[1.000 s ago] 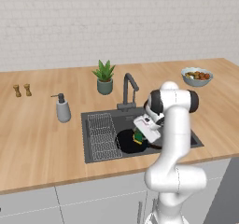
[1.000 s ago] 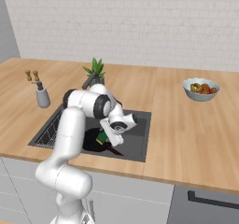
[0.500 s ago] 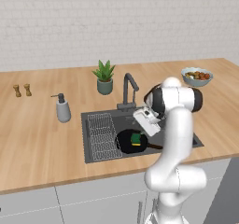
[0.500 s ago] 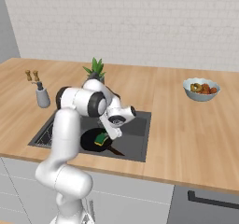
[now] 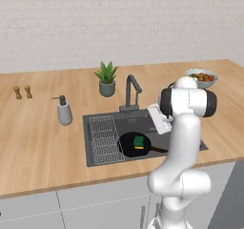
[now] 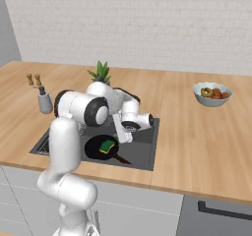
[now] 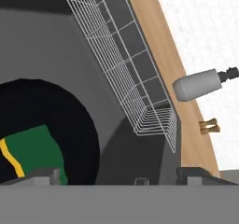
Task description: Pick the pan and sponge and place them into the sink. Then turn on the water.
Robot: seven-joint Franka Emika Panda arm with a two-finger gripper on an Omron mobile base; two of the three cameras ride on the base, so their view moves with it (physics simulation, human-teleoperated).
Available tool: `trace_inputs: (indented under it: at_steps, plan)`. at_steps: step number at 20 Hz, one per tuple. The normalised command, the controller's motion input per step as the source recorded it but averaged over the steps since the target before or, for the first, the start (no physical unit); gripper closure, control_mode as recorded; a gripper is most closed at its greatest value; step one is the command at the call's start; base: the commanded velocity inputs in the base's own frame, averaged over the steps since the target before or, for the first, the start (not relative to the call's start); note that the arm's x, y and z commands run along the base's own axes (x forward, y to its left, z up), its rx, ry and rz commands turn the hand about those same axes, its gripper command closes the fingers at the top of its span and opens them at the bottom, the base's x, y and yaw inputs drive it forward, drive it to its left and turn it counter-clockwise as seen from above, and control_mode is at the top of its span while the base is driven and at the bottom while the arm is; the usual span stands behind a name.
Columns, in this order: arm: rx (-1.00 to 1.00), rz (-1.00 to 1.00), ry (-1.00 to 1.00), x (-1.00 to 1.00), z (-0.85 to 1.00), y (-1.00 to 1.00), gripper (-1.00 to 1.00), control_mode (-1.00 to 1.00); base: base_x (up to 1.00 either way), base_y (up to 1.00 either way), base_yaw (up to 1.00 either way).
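Observation:
The black pan [image 5: 127,146] lies flat in the dark grey sink [image 5: 143,120], its handle pointing right. On the pan rests the green and yellow sponge [image 5: 138,141], also seen as sponge [image 6: 107,146] on pan [image 6: 96,149]. My gripper [image 5: 159,124] hangs above the pan's right side, apart from it, near the faucet [image 5: 131,90]. In the hand view the gripper [image 7: 119,177] is open with nothing between its fingertips [image 7: 43,176], looking down at the pan [image 7: 60,120] and sponge [image 7: 35,150]. Water is out of view at the faucet.
A wire rack [image 5: 104,138] fills the sink's left half, rack [image 7: 135,73]. A soap dispenser [image 5: 64,110] and two small shakers [image 5: 23,92] stand on the counter to the left. A potted plant [image 5: 106,78] sits behind the faucet, a bowl of food [image 5: 201,77] at the right.
My hand has lifted up and back from the pan toward the faucet, leaving the sponge lying on the pan. The jaws have spread a little wider.

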Motion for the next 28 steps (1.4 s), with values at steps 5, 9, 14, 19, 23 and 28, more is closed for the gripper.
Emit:
trace_inputs:
  at_steps: [5, 9, 14, 19, 23, 28]
  plan:
    - [0.27, -0.34, 0.00, -0.29, 0.55, -0.18, -1.00, -1.00, 0.00, 0.00, 0.00]
    - [0.29, -0.26, 0.06, -0.34, 0.60, -0.16, -1.00, -1.00, 0.00, 0.00, 0.00]
    - [0.35, -0.14, 0.05, -0.32, 0.54, -0.15, -1.00, -1.00, 0.00, 0.00, 0.00]
    - [0.24, -0.03, 0.07, -0.16, 0.42, 0.00, -1.00, -1.00, 0.00, 0.00, 0.00]
    - [0.19, 0.00, 0.34, 0.00, 0.37, 0.01, -1.00, -1.00, 0.00, 0.00, 0.00]
    - [0.22, 0.00, 0.40, 0.05, 0.13, 0.03, -1.00, -1.00, 0.00, 0.00, 0.00]
